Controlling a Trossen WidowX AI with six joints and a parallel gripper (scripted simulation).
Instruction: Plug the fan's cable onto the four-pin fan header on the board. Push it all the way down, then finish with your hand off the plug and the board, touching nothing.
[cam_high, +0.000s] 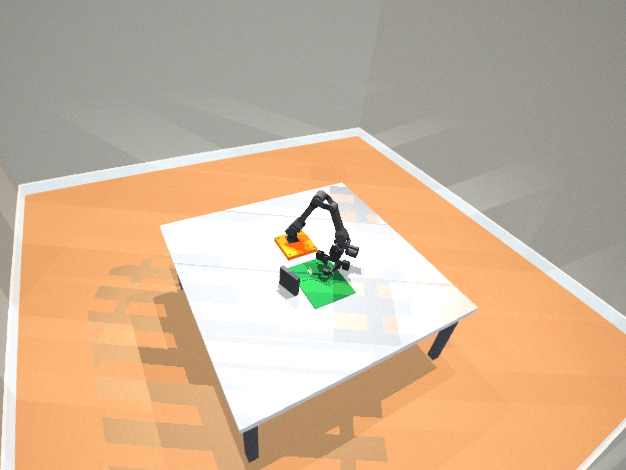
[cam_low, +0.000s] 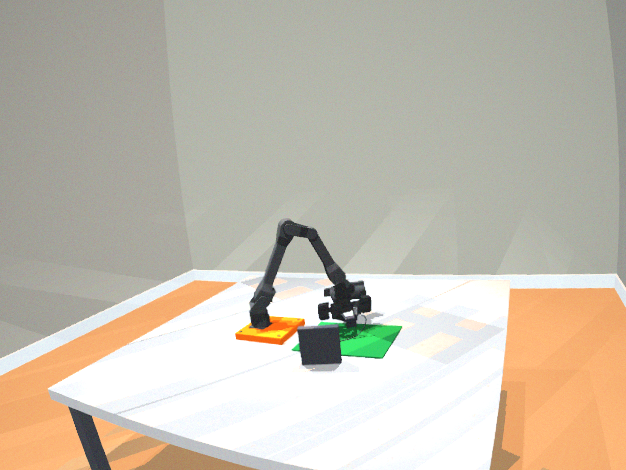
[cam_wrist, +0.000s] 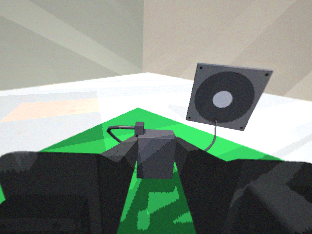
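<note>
Black arm (cam_low: 273, 260) on orange base (cam_low: 243, 336) — gripper low over green board (cam_low: 374, 349).
</note>
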